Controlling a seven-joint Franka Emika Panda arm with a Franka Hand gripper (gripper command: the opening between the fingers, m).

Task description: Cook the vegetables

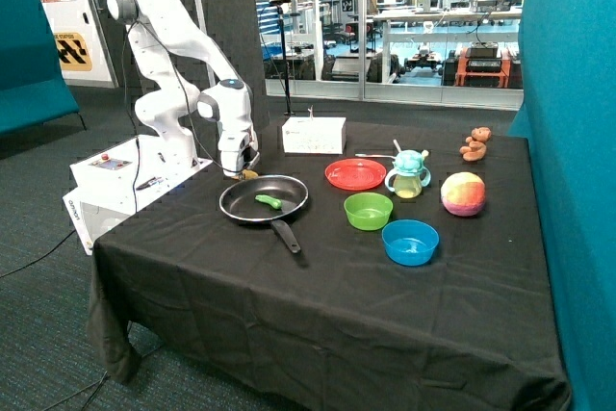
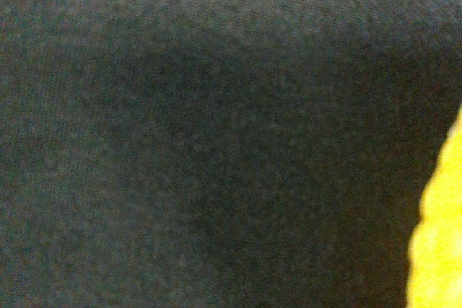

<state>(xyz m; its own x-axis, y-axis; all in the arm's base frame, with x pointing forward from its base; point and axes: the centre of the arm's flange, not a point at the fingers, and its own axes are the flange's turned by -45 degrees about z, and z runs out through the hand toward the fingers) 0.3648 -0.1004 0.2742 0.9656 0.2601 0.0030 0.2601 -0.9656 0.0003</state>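
Note:
A bright green cucumber-like piece [image 1: 269, 201] lies inside the black frying pan [image 1: 231, 207] on the black tablecloth. My gripper [image 1: 234, 172] is down at the cloth just behind the pan's far rim, on the side towards the robot base. A pale yellow piece [image 1: 249, 174] lies right beside it, outside the pan. In the wrist view the yellow piece [image 2: 440, 236] fills one edge and the rest is bare black cloth, very close. I cannot tell whether the gripper holds the yellow piece.
A white box [image 1: 314, 135] stands behind the pan. Beyond the pan are a red plate [image 1: 355, 174], a green bowl [image 1: 369, 211], a blue bowl [image 1: 410, 242], a handled cup [image 1: 408, 176], a pink-yellow ball [image 1: 463, 193] and brown figures [image 1: 474, 143].

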